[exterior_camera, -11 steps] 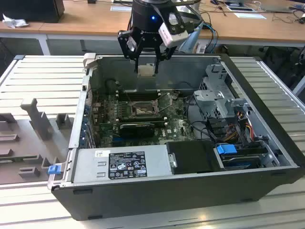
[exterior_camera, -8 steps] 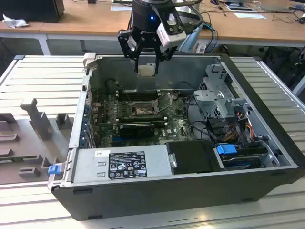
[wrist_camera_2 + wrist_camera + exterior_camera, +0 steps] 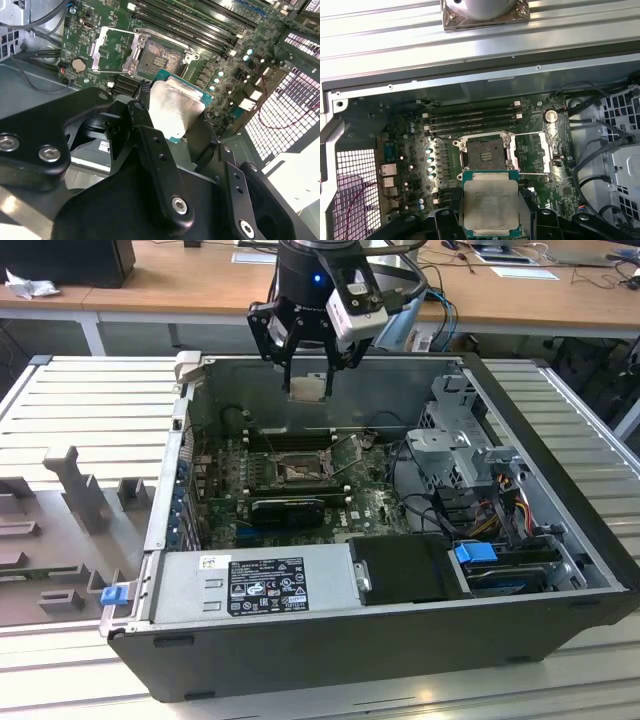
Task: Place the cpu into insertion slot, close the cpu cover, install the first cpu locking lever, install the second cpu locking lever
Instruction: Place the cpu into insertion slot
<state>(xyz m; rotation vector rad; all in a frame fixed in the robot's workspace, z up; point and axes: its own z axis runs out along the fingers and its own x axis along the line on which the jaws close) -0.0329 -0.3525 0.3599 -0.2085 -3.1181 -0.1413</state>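
Note:
My gripper (image 3: 308, 378) hangs above the open computer case, shut on the cpu (image 3: 307, 388), a flat square chip with a pale silvery top. In both wrist views the cpu (image 3: 491, 205) (image 3: 175, 107) sits level between the black fingers (image 3: 145, 130). The insertion slot (image 3: 298, 472) (image 3: 484, 151) (image 3: 156, 55) lies open on the green board, well below the chip, its dark centre bare. The cpu cover (image 3: 532, 152) (image 3: 112, 50) is swung open beside the slot, a thin metal frame with a square opening.
A grey power supply (image 3: 260, 585) with a label fills the case's near side. A metal drive cage (image 3: 460, 440) and cables stand at the exterior view's right. Memory slots (image 3: 470, 120) run behind the socket, a long black card (image 3: 288, 505) in front. A grey foam tray (image 3: 60, 530) lies outside.

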